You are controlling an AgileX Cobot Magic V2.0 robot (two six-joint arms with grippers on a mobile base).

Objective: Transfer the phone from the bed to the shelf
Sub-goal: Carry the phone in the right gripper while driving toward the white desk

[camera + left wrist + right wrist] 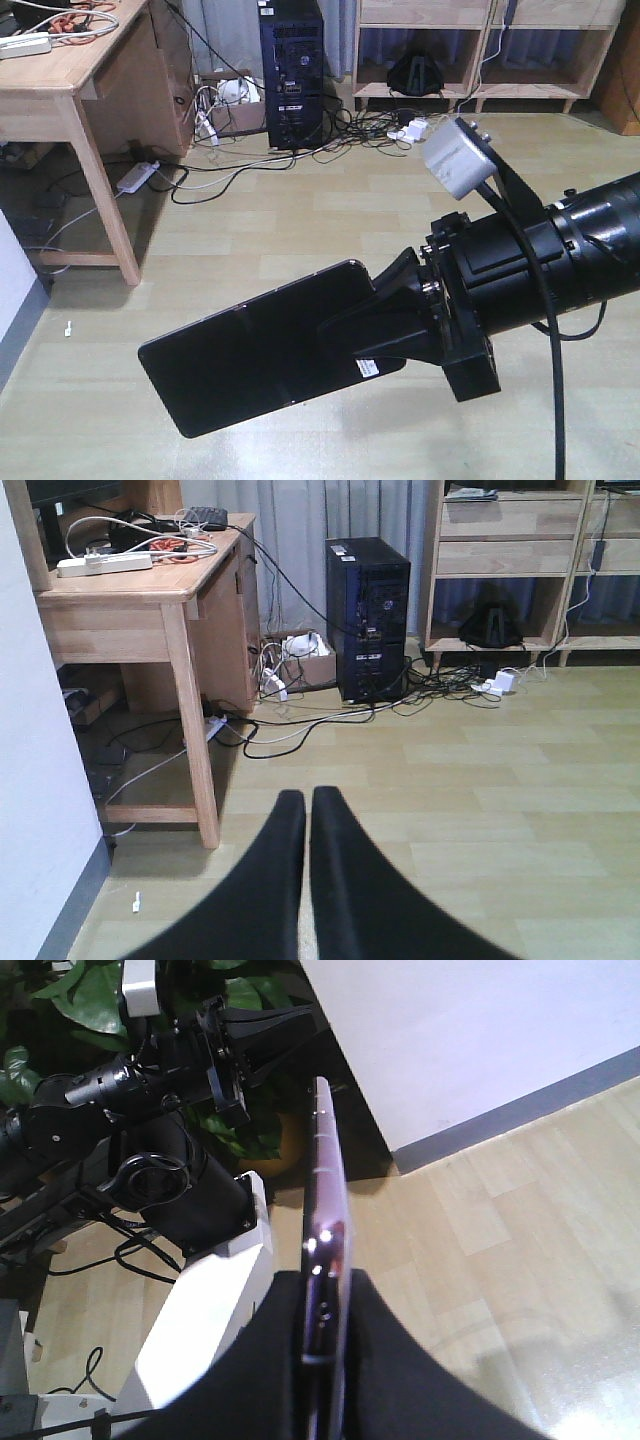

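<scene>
right gripper (350,325): jaws closed down to the thickness of the phone (250,350), pinching it at the sticker end. most of the slab juts past the fingertips, broad face sideways, in the air over the floor (300,210). right wrist view agrees: the phone's pinkish edge sits sandwiched between both fingers, no gap visible. left gripper (307,798): fingers pressed together, nothing in them.

bed: not in any view. shelf (415,90): across the room by the curtain, well apart from the phone, beside a computer tower (292,70). desk (70,70) to the left, cable tangle (330,130) on the floor before the shelf.

judgement: pick is done; the step in hand is the carry. next move calls for closing on the shelf, probably by base travel, with the phone kept steady. grip is near one end, so a jolt could lever it loose. release only over a board.
</scene>
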